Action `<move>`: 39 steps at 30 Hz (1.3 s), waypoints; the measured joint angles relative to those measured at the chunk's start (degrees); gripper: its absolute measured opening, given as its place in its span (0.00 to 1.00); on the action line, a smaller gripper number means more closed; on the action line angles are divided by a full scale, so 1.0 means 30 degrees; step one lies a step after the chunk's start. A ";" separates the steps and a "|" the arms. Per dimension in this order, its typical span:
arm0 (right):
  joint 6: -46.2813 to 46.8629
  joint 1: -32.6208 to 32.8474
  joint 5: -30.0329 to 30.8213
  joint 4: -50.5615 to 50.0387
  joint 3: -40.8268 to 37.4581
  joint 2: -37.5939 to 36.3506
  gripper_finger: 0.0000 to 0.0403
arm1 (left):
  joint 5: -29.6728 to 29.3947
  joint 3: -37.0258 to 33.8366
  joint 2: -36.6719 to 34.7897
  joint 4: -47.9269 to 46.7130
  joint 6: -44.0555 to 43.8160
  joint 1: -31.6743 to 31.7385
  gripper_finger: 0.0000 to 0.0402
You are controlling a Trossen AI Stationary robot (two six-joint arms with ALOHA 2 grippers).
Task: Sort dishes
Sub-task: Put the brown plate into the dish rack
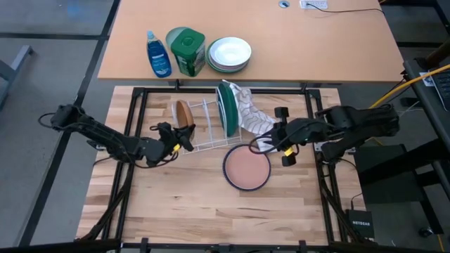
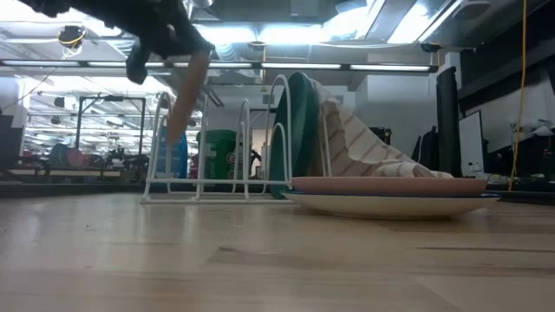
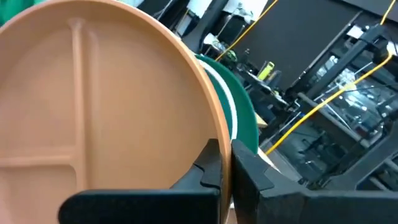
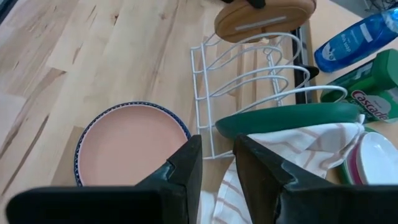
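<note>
Left gripper (image 1: pixel 184 135): clamped on the rim of a brown plate (image 1: pixel 184 112), holding it tilted on edge above the white wire rack (image 1: pixel 211 130).
Right gripper (image 1: pixel 269 139): fingers a small way apart, nothing between them, poised over the striped cloth (image 1: pixel 249 112) just beside the blue-rimmed dish (image 1: pixel 247 168).
Green plate (image 1: pixel 226 107): upright in the rack, the cloth draped against it.
Blue-rimmed dish: flat on the table in front of the rack.
Far table: blue bottle (image 1: pixel 158 55), green tub (image 1: pixel 186 50), stacked white bowls (image 1: pixel 229 54).
</note>
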 joint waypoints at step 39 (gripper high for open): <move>0.0079 0.0000 -0.0369 -0.0073 -0.0007 0.0361 0.25 | 0.1624 -0.0926 0.0032 -0.3928 -0.2548 0.1590 0.29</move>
